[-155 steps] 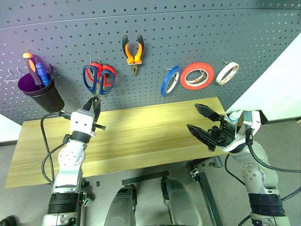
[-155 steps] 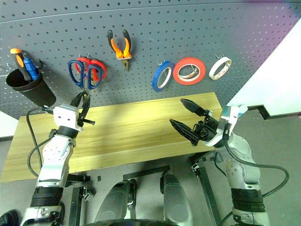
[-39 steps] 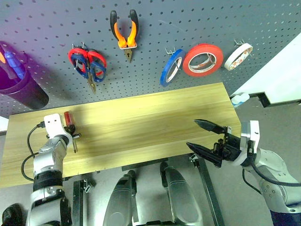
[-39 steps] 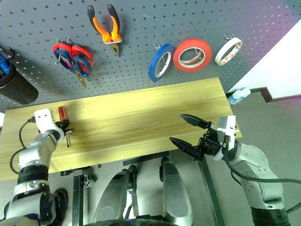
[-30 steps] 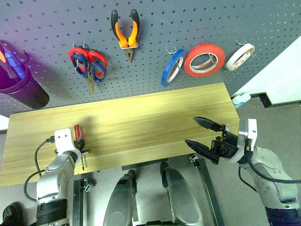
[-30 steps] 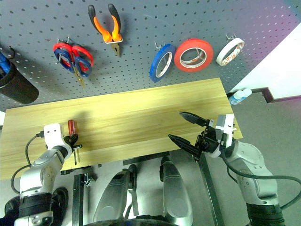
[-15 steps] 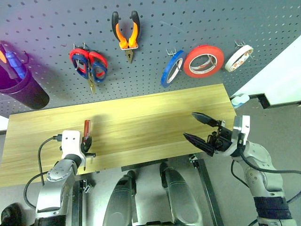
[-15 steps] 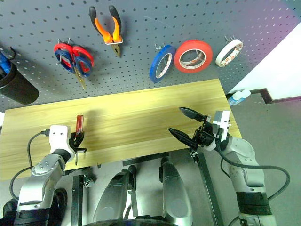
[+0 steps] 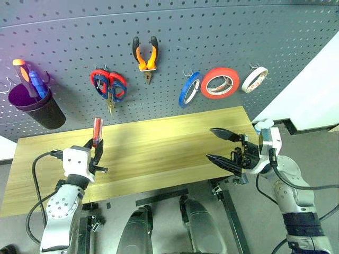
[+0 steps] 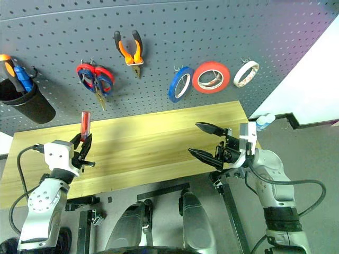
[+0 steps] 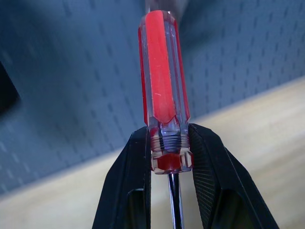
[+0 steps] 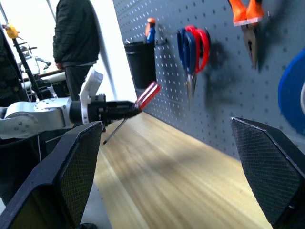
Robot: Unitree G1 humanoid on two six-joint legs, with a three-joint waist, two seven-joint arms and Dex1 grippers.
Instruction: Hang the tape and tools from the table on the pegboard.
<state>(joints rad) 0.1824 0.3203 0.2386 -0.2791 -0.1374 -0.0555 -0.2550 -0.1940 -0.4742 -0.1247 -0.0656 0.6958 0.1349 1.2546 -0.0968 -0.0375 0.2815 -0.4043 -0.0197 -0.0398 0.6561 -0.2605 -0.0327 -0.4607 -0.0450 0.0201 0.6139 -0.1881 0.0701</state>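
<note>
Start with the black cup [image 9: 46,112] hooked on the far left of the pegboard [image 9: 212,32]: it holds an orange-handled screwdriver [image 9: 24,71] and a blue-handled one [image 9: 36,83], both standing handle-up above the rim.

Along the board to the right of the cup you have red-and-blue-handled scissors [image 9: 109,87], orange-and-black pliers [image 9: 145,57], the blue tape [image 9: 188,90], a larger red roll [image 9: 220,83] and a white roll [image 9: 255,79], each hanging on a hook. The blue tape sits just beside the red roll, turned edge-on to you.

Your left claw [image 9: 96,152] is pinching the red-handled screwdriver [image 9: 97,130] over the left part of the surface [image 9: 159,148], with the handle pointing up toward the board and the thin shaft sticking out below the fingers. The screwdriver is off the wood and apart from the board.

Your right claw [image 9: 220,145] stands spread wide and empty by the right end of the surface, pointing toward the left arm.

The left wrist view gives you the grip itself: both black pads [image 11: 131,176] press on the collar at the base of the clear red handle [image 11: 163,81], and the steel shaft [image 11: 176,200] runs down between them.

The right wrist view looks along the board from the side and adds a person [image 12: 76,43] in dark clothes standing beyond the left end of the surface. It also shows the left claw [image 12: 131,109] from the side, with the screwdriver tilted up toward the board.
</note>
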